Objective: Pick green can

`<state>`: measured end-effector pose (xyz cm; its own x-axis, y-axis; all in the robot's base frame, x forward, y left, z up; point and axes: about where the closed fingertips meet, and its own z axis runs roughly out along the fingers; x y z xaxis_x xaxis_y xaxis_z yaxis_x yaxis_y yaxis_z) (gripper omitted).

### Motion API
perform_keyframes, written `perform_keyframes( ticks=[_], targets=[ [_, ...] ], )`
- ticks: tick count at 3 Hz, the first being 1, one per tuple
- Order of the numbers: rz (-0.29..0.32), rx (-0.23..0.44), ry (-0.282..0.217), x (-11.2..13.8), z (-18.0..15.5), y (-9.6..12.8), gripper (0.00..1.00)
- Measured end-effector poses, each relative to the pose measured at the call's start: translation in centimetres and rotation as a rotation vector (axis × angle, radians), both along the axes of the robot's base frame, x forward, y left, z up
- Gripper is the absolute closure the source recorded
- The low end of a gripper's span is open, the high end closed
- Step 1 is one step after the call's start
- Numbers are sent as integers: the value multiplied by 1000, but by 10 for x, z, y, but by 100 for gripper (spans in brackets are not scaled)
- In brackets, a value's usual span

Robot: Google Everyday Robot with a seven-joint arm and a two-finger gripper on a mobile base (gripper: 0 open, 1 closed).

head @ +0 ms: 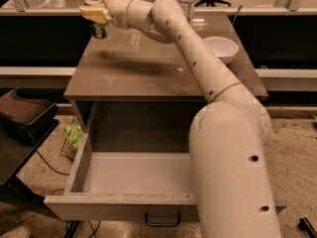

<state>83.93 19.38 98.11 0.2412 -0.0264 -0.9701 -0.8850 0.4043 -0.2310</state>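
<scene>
One high, near view looks down along the arm (198,68) onto the table (148,78) (gripper (96,15) far upper-left).

A brown bench (148,78) with an open grey drawer (124,202) stands on speckled floor (292,148), a dark-fronted counter (39,38) behind, a wire basket (67,148) at its left.

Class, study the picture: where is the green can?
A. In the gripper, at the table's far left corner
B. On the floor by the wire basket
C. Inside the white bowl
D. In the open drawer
A: the gripper is closed around the green can at the far left corner of the table.
</scene>
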Motion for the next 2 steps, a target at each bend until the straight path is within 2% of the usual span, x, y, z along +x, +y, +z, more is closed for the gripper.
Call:
perform_keyframes(
  ticks=[1, 2],
  targets=[
    [74, 51, -27, -16, 38, -31, 100],
    [84, 41, -23, -18, 33, -21, 100]
  ],
)
